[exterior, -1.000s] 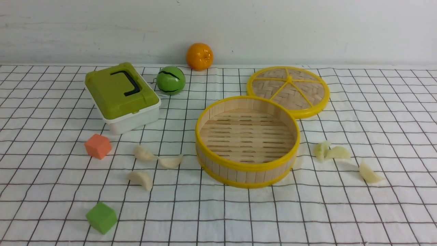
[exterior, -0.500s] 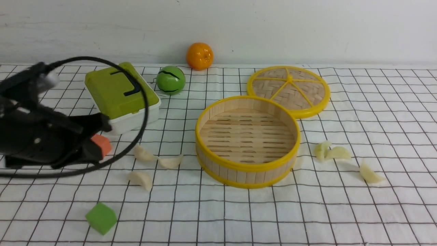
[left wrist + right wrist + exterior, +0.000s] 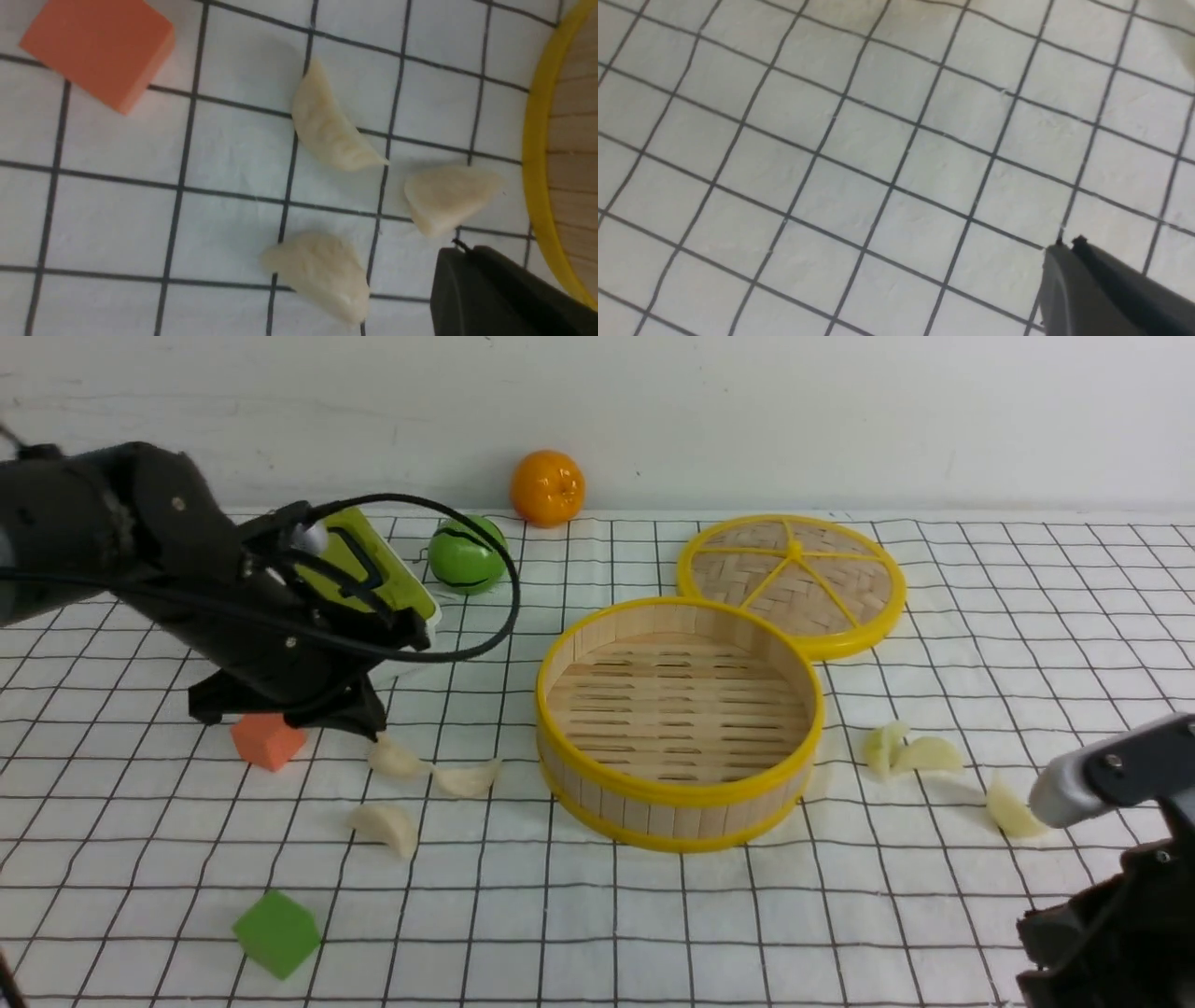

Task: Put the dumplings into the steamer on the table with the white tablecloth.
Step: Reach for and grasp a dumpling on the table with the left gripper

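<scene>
Now the left gripper (image 3: 370,721) hovers clenched, empty, above dumplings (image 3: 397,758) left of the steamer (image 3: 653,817); jaws should open before it drops.

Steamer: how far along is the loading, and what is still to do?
Done: nothing yet; the steamer is empty. In hand: the left tool, shut and holding nothing, hangs by the three left dumplings; the right tool, also shut, is over bare tablecloth. Left: all six, counting the three right dumplings.
</scene>
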